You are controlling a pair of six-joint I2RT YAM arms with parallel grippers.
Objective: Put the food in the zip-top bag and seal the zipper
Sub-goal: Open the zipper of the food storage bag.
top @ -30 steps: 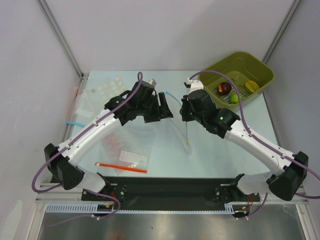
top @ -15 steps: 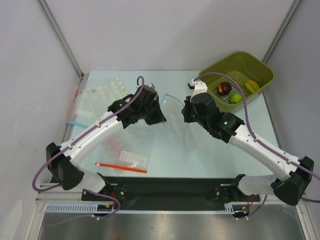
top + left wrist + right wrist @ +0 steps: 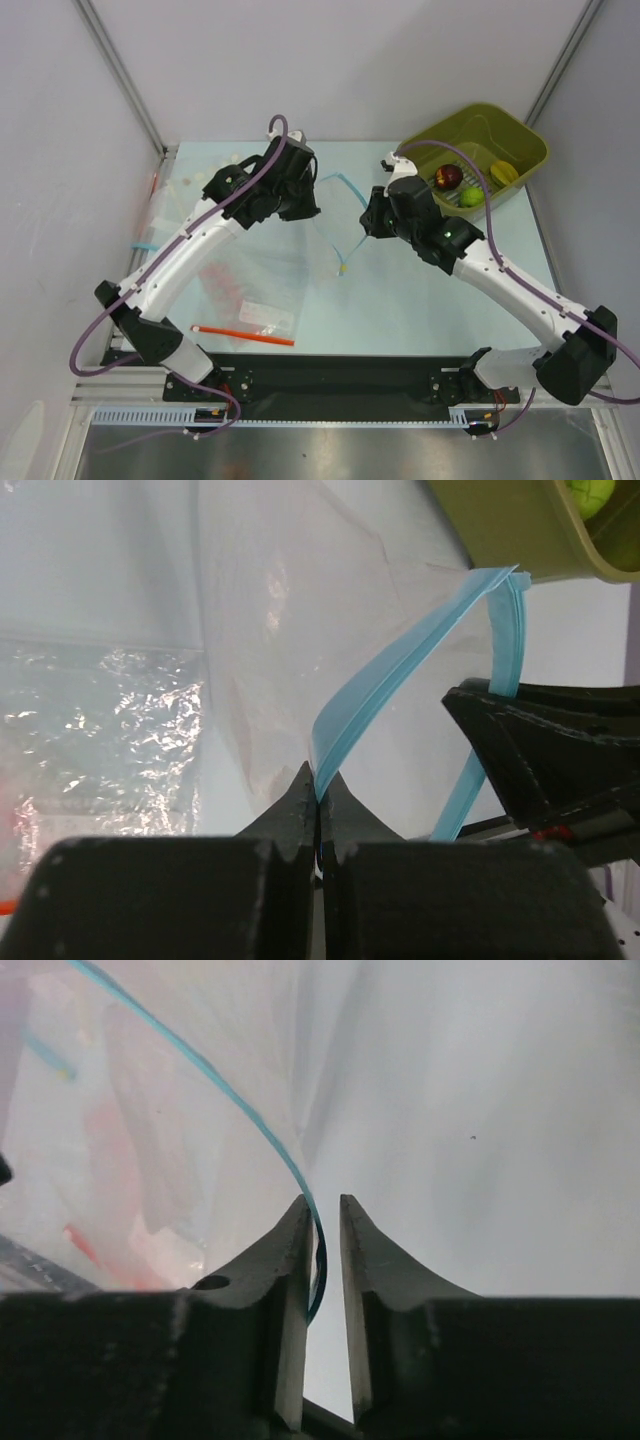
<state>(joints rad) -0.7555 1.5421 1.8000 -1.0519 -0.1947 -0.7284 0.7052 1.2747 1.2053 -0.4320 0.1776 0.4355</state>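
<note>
The zip-top bag (image 3: 318,238) hangs lifted between my two arms above the table. Its light blue zipper (image 3: 346,184) spans the gap between them. My left gripper (image 3: 303,203) is shut on one lip of the zipper (image 3: 400,675), pinched right at the tips of the gripper (image 3: 318,785). My right gripper (image 3: 371,222) is open by a narrow gap (image 3: 322,1210). The other zipper lip (image 3: 200,1070) curves down between its jaws and rests against the left finger. The food lies in the olive basket (image 3: 520,140): a dark red fruit (image 3: 448,177), a green one (image 3: 470,196) and a yellow one (image 3: 503,173).
A clear bag with red print (image 3: 250,290) lies flat under the left arm, with a red-orange strip (image 3: 243,335) near the front edge. A dotted bag (image 3: 215,180) lies at the back left. The basket stands at the back right corner.
My left gripper closed on the zipper lip and moved back and left, pulling the bag mouth wide. My right gripper was shut on the other lip and has parted slightly.
</note>
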